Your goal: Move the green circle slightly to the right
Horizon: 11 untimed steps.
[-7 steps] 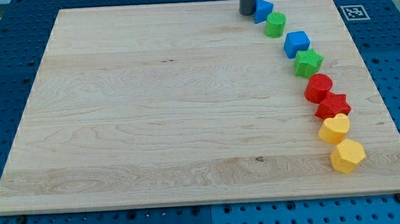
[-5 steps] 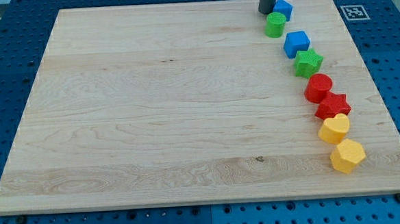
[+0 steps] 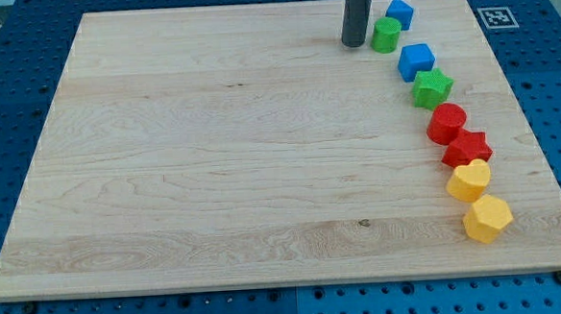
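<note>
Green circle (image 3: 385, 35) sits just right of my tip (image 3: 353, 44), which grips nothing, so we reckon the push isn't done yet.

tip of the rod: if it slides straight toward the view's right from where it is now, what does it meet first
Most likely the green circle. My tip sits just off its left side, with no other block between them. The blue block lies further up and right, seemingly off that line.

- The light is bright and even, and it seems to come from above.
- The tabletop (image 3: 213, 160) shows no strong glare, and its wood grain is clearly seen.
- The blocks give only small, soft shadows.
- The focus is sharp everywhere, without motion blur.
</note>
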Tool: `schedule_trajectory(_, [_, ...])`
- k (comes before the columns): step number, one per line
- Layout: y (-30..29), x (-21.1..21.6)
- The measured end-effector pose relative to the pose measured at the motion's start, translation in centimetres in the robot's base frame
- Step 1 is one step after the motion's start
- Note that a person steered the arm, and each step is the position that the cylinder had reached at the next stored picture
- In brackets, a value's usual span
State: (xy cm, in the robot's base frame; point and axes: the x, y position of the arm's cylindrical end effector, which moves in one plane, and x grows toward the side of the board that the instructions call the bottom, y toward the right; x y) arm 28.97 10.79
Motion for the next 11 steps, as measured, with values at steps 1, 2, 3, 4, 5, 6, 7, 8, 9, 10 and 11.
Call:
schedule_trajectory(1, [0.2, 0.0])
schedule_trajectory(2, [2.9, 0.0])
schedule_trajectory(3, [5.8, 0.0])
schedule_trajectory(4, [6.1, 0.4])
schedule_trajectory(5, [5.0, 1.2])
schedule_trajectory(6, [2.0, 2.2])
schedule_trajectory(7, [-3.4, 1.3])
schedule_trajectory(8, [-7.2, -0.6])
schedule_trajectory(9, [-6.9, -4.3])
schedule_trajectory(10, [-4.4, -9.3])
schedule_trajectory(11, [-3.9, -9.8])
